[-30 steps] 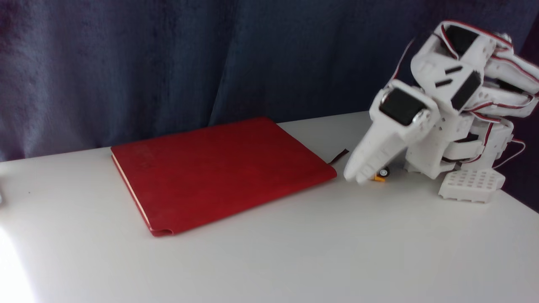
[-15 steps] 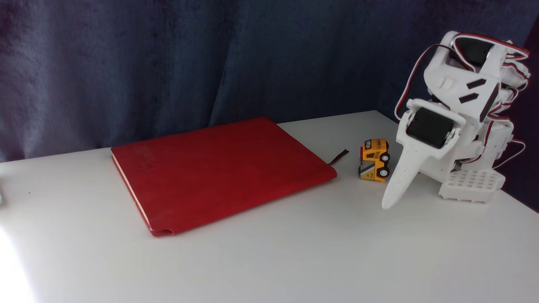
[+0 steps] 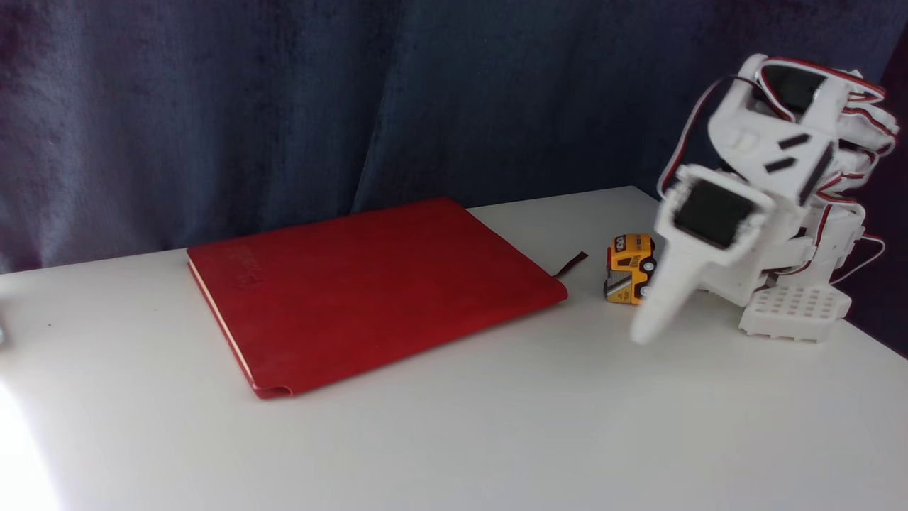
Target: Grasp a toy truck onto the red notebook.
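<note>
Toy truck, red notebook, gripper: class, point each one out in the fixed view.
toy truck [image 3: 626, 271]: fixed view, its yellow side.
red notebook [image 3: 369, 291]: fixed view, middle of the cover.
gripper [image 3: 642, 331]: fixed view, the white fingertip end.

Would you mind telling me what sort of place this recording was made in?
Probably a home or hobby tabletop setup rather than a lab: a plain white table backed by a draped dark blue curtain, with a small white arm, a toy truck and a red notebook.
</note>
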`<move>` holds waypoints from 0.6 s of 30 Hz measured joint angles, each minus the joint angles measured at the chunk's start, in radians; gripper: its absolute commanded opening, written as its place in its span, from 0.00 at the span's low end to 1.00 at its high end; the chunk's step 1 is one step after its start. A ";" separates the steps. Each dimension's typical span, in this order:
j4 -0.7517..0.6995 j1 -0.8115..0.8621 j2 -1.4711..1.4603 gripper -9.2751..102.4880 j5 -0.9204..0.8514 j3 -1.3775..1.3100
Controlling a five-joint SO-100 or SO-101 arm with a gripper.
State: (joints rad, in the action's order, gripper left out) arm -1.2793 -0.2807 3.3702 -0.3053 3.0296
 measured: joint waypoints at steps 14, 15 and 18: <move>-0.038 0.179 -0.003 0.18 -0.067 -0.048; -0.038 0.198 0.000 0.18 -0.067 -0.044; -0.038 0.195 0.000 0.17 -0.066 -0.040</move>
State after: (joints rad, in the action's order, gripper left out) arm -1.3177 -0.0859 3.3702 -0.3712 2.9897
